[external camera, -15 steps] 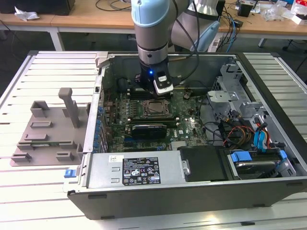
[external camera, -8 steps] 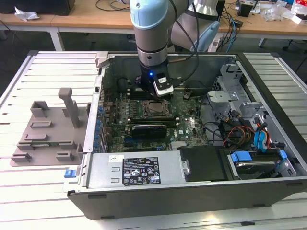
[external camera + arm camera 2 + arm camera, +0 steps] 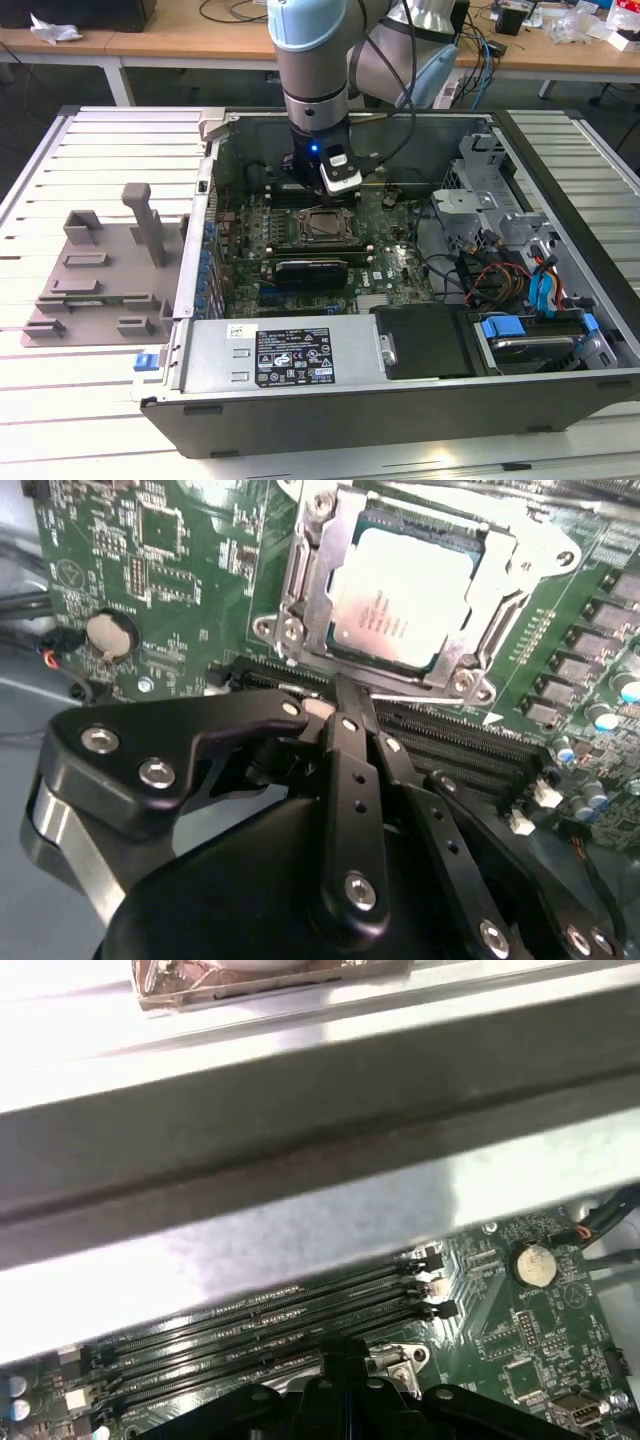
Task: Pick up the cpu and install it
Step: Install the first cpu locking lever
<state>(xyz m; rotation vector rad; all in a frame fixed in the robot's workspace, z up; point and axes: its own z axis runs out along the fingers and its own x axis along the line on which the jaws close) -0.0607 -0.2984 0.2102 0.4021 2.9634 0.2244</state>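
The cpu (image 3: pixel 400 595) is a silvery square chip lying flat inside the metal socket frame (image 3: pixel 300 580) on the green motherboard (image 3: pixel 170 570). In the exterior view the cpu (image 3: pixel 325 225) sits in the socket at the middle of the board, inside the open computer case (image 3: pixel 400 400). My gripper (image 3: pixel 345 692) hangs just beside the socket, over the black memory slots (image 3: pixel 450 742), with its black fingers closed together and nothing between them. The arm's wrist (image 3: pixel 315 130) stands over the back part of the board, a little behind the socket.
A long black card (image 3: pixel 310 270) lies across the board in front of the socket. The case's grey wall (image 3: pixel 300 1150) runs close behind the gripper. Cables and drive bays (image 3: pixel 520 280) fill the exterior view's right. A grey fixture (image 3: pixel 100 265) stands outside the case on the left.
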